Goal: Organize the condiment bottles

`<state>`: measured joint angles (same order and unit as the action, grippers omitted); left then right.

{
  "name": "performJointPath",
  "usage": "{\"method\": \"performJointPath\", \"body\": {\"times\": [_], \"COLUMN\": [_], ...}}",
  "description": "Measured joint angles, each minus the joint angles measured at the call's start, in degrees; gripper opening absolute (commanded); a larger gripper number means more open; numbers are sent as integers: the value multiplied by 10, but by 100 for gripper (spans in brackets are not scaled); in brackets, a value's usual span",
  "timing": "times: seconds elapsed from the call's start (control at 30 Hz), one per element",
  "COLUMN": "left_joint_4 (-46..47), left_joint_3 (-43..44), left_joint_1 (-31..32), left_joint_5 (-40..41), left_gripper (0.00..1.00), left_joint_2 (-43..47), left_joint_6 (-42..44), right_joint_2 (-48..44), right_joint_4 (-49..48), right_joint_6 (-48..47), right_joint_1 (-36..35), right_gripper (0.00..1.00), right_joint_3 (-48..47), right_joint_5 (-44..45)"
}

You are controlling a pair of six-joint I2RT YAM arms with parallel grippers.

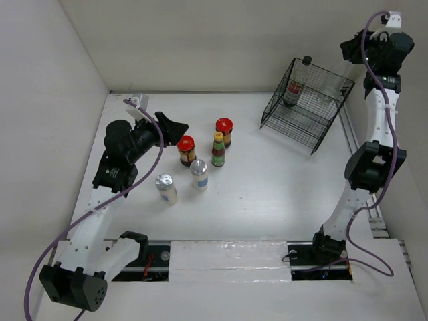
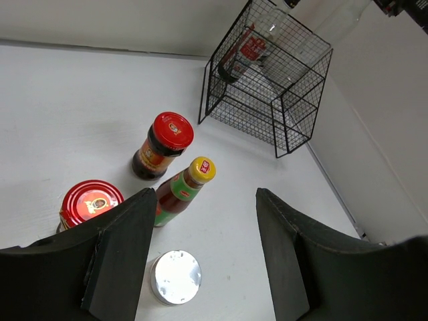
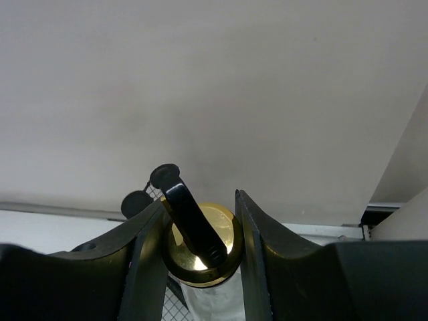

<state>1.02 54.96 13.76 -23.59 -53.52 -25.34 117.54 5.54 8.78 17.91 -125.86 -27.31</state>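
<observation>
Top view: 1 dark bottle [image 1: 291, 93] stood in the rack [image 1: 314, 127]; 5 bottles [image 1: 198, 174] stood on the table [image 1: 267, 194]. Left wrist: left jaws gaped wide above them. Right wrist: right jaws apparently gripped the clear bottle [image 3: 200, 249] above the rack.

We show two like-built arms, the white-and-black left arm [image 1: 90, 227] and right arm [image 1: 344, 210]. Each has white tubular links between bulky matte black joint housings, on black base blocks. A thin purple cable [image 1: 28, 289] trails along each. The left gripper [image 2: 204, 194] and right gripper [image 3: 198, 200] carry broad, black, wedge-shaped fingers with plain matte faces.
</observation>
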Motion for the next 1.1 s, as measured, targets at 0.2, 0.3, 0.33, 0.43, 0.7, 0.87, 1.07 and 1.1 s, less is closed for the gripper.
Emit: {"method": "performJointPath", "body": {"times": [0.2,0.3,0.33,0.43,0.7,0.87,1.07,1.1], "left_joint_4": [0,0,0,0,0,0,0,0], "left_joint_3": [0,0,0,0,0,0,0,0], "left_joint_1": [0,0,0,0,0,0,0,0], "left_joint_5": [0,0,0,0,0,-2,-3,-3], "left_gripper": [57,57,57,57,57,57,57,57], "left_joint_2": [0,0,0,0,0,2,6,7], "left_joint_6": [0,0,0,0,0,0,0,0], "right_joint_2": [0,0,0,0,0,0,0,0], "right_joint_4": [-14,-26,-26,-26,-25,-20,5,6], "right_joint_6": [0,-2,-3,-6,-15,-19,-41,-45], "right_joint_1": [1,0,0,-4,-15,-16,-19,-19], "right_gripper": [14,14,14,16,19,40,52,53], "right_joint_3": [47,77,86,106,121,121,119,116], "right_joint_5": [-12,-7,-3,7,36,55,80,84]}}
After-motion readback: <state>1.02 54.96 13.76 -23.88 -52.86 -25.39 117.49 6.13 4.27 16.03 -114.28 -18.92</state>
